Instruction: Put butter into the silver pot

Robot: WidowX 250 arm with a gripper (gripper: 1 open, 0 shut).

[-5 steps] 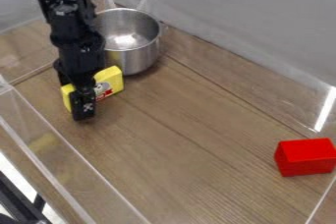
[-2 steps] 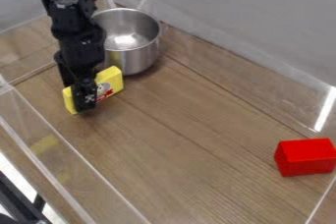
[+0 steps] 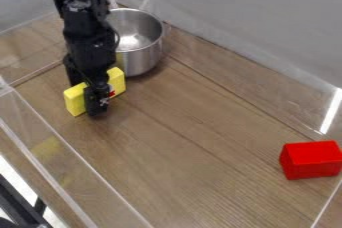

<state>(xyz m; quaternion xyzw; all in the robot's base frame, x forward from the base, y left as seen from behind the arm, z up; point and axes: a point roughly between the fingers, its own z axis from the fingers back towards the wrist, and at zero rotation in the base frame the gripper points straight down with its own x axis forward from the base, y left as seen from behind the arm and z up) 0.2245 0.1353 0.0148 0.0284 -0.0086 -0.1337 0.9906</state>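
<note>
The butter [image 3: 75, 99] lies on the bench [image 3: 187, 137], just in front of the silver pot [image 3: 139, 42]. The hand [image 3: 96, 104] is down over it (whether pinching or spread, I cannot tell). Grasping seems the step in hand; next, secure the grip, then lift clear of the rim.

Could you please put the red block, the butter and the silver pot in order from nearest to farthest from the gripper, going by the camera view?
1. Butter: right at the gripper, extending to both sides of it.
2. Silver pot: just behind the butter, toward the wall.
3. Red block: far off at the right side of the picture.
</note>
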